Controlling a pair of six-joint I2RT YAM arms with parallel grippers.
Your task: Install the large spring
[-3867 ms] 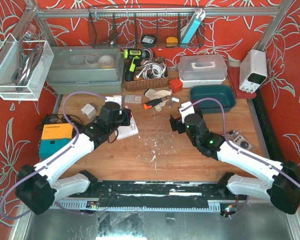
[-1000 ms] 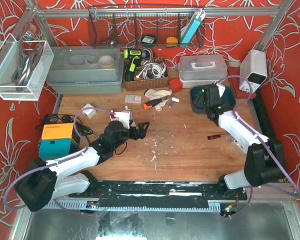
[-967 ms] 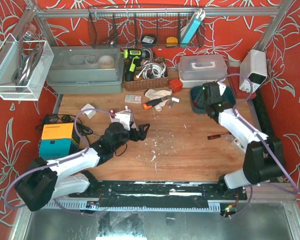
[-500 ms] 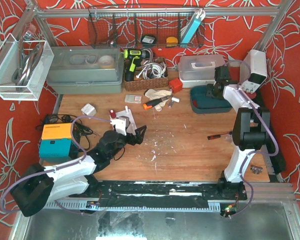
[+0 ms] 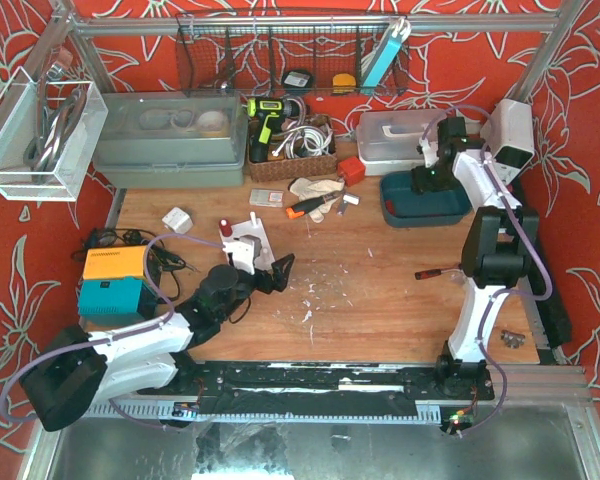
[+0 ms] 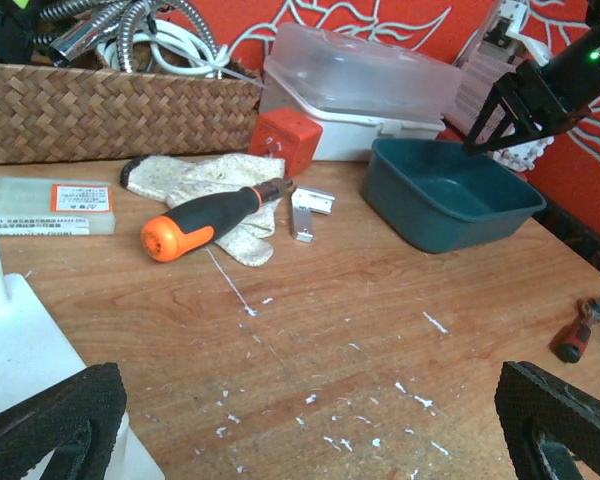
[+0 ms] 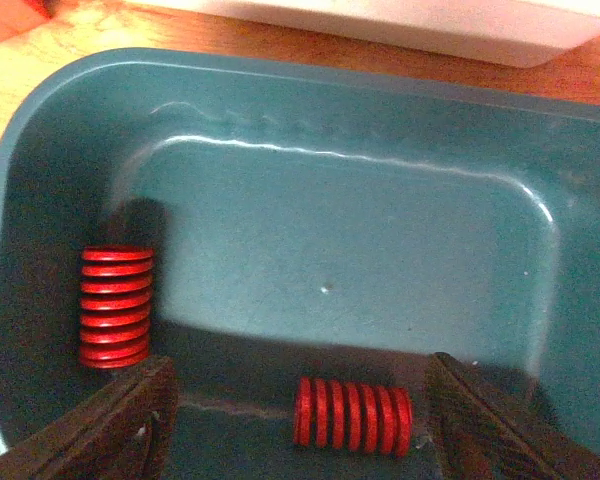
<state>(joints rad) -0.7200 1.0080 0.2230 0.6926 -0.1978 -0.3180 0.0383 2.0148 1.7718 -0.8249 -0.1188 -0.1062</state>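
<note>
Two red coil springs lie in the teal bin (image 7: 280, 90): one (image 7: 115, 307) at its left wall, one (image 7: 353, 416) on its side near the front. They look alike in size here, so I cannot tell which is the large spring. My right gripper (image 7: 300, 430) hangs open over the bin (image 5: 400, 215), its fingers on either side of the lying spring without touching it. My left gripper (image 6: 305, 430) stands wide open and empty low over the wooden table (image 5: 370, 300). Seen from above, it (image 5: 270, 272) is left of centre.
A white block (image 5: 248, 250) sits just behind the left gripper. An orange-handled screwdriver (image 6: 205, 215), a glove (image 6: 215, 185) and a red cube (image 6: 288, 135) lie before the wicker basket (image 6: 110, 110). A white lidded box (image 5: 405, 135) stands behind the bin. A small red screwdriver (image 5: 435, 272) lies at the right.
The right arm has swung from the table's middle to the back right and now hangs over the teal bin. The left arm has moved slightly nearer and to the right.
</note>
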